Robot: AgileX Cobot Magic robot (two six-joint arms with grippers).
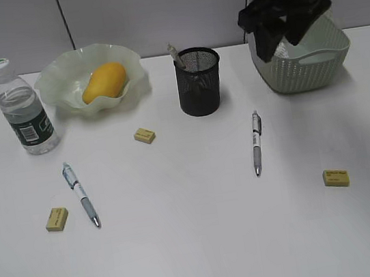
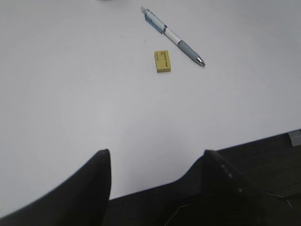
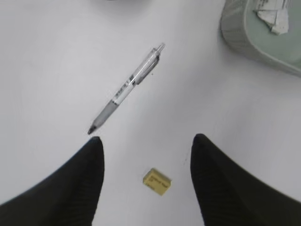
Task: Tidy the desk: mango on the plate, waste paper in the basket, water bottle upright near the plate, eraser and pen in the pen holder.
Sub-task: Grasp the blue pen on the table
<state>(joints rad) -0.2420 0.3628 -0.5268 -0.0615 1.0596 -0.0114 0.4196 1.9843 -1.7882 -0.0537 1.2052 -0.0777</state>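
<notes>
Here the right gripper point(image 3: 146, 155) hangs with jaws apart and nothing between them, high above the desk point(image 3: 56, 56); in the exterior view it sits at upper right, over the basket point(image 1: 312, 65). The waste paper point(image 3: 273, 14) already lies in that basket. Just below the jaws in the wrist frame is an eraser point(image 3: 157, 181), and up-left of it a pen point(image 3: 126, 96), well apart from the basket. The pen's long axis runs diagonally, tip toward lower left, clicker toward upper right. A descent from here could land between the two, nudging the pen so it rolls, or pinching it near the tip so it tilts. The left gripper point(image 2: 155, 162) is likewise open and empty, low in its frame, far from another pen point(image 2: 171, 36).
</notes>
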